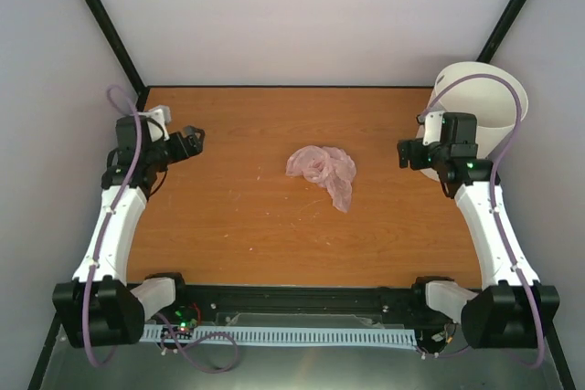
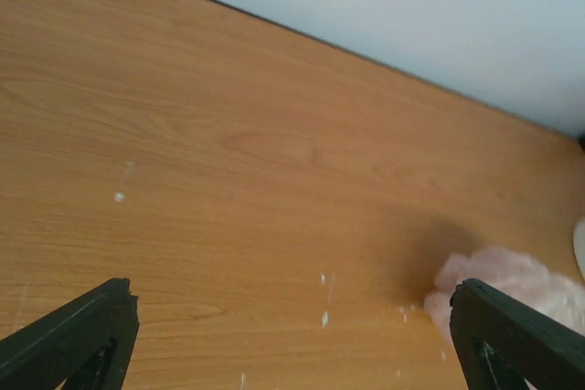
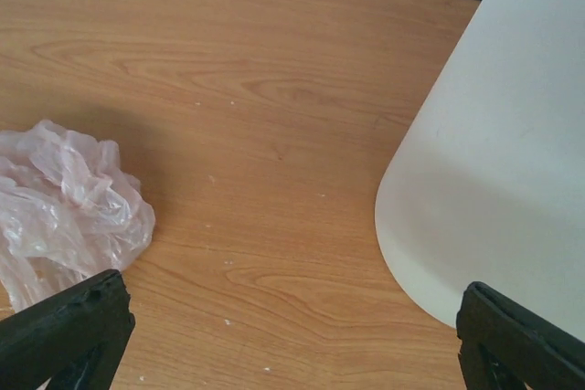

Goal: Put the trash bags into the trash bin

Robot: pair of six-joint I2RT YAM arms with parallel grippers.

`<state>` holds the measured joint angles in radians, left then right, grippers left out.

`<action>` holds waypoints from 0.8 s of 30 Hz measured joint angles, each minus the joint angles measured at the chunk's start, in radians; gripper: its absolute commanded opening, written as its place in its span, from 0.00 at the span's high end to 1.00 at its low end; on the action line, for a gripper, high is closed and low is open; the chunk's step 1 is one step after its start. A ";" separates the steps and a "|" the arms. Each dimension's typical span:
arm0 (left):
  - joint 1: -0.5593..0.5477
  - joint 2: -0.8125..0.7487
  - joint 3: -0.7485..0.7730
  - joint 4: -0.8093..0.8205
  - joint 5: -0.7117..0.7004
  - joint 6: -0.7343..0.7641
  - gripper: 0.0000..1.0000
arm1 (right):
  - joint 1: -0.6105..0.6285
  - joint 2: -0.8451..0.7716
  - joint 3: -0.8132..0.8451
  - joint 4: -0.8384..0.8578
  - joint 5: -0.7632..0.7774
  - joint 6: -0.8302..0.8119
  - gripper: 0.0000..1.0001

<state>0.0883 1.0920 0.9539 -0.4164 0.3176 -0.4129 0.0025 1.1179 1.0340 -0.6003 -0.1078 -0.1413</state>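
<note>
The pale pink crumpled trash bag (image 1: 324, 170) lies on the wooden table near its middle. It also shows at the right of the left wrist view (image 2: 512, 282) and at the left of the right wrist view (image 3: 64, 212). The white trash bin (image 1: 478, 109) stands upright at the far right; its wall fills the right of the right wrist view (image 3: 498, 152). My left gripper (image 1: 194, 137) is open and empty at the table's left side. My right gripper (image 1: 407, 152) is open and empty between bag and bin, just left of the bin.
The wooden table (image 1: 247, 216) is enclosed by pale walls at the back and both sides, with black frame posts (image 1: 101, 20) in the corners. A black rail (image 1: 292, 297) runs along the near edge between the arm bases.
</note>
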 measured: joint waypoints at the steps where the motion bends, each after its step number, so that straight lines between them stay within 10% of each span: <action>1: -0.004 0.018 0.009 -0.016 0.033 0.051 0.05 | -0.003 0.019 0.018 -0.018 0.001 -0.005 0.02; 17: -0.228 0.257 0.189 -0.357 0.321 0.723 0.15 | 0.117 0.335 0.367 -0.355 -0.316 -0.343 0.21; 24: -0.248 0.344 0.302 -0.393 0.382 0.789 0.15 | 0.258 0.539 0.552 -0.429 -0.384 -0.417 0.29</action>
<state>-0.1596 1.4361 1.2560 -0.8093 0.6994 0.3756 0.2607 1.6573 1.5860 -1.0290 -0.4919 -0.5583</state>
